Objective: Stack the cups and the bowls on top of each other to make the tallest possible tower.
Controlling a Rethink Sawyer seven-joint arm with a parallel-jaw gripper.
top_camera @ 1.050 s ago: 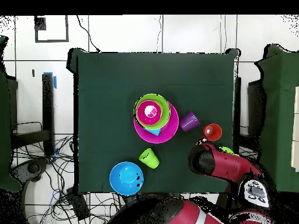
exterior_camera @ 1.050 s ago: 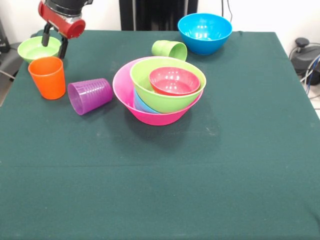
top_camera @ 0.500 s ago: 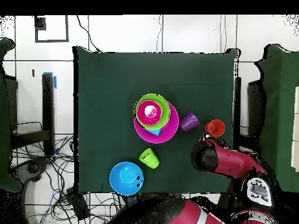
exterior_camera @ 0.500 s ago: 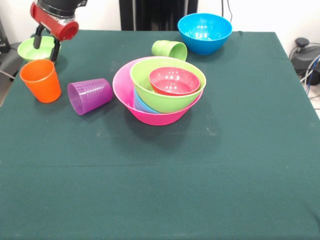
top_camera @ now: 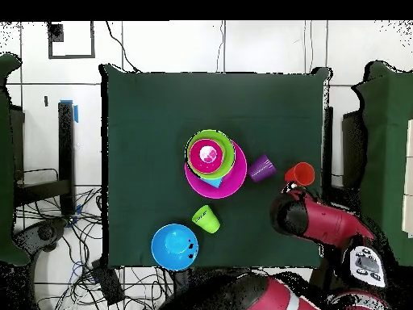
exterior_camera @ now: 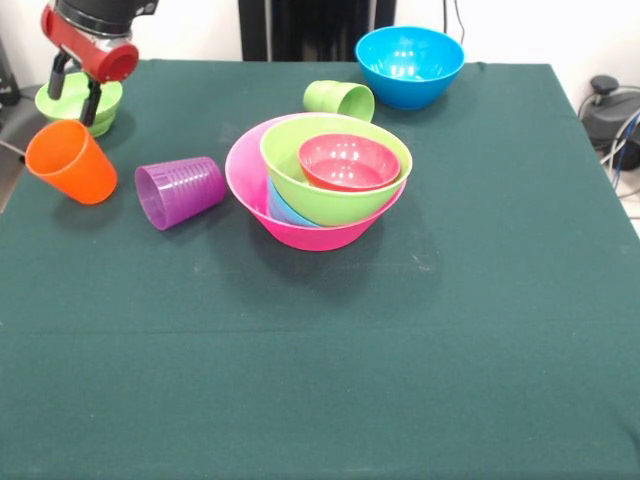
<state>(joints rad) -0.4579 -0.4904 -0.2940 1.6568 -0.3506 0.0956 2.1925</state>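
Observation:
The tower stands mid-table: a large pink bowl [exterior_camera: 250, 190] holds a light blue piece [exterior_camera: 284, 208], a green bowl [exterior_camera: 335, 195] and a small red bowl [exterior_camera: 348, 162]; the overhead view shows it too [top_camera: 239, 173]. My gripper [exterior_camera: 72, 102] is open at the table's far left corner, over a small green bowl [exterior_camera: 105, 100], holding nothing. An orange cup [exterior_camera: 70, 162] leans tilted just in front of it. A purple cup [exterior_camera: 180, 190] and a light green cup [exterior_camera: 340, 99] lie on their sides. A medium blue bowl [exterior_camera: 410, 65] stands at the back.
The green tablecloth's edge [exterior_camera: 12, 180] runs just left of the orange cup [top_camera: 302, 172]. My red arm [top_camera: 323, 222] hangs over that corner. Cables and a stand sit off the right side.
My gripper has moved left a little. The orange cup has gone from upright to tilted and shifted left toward the table edge.

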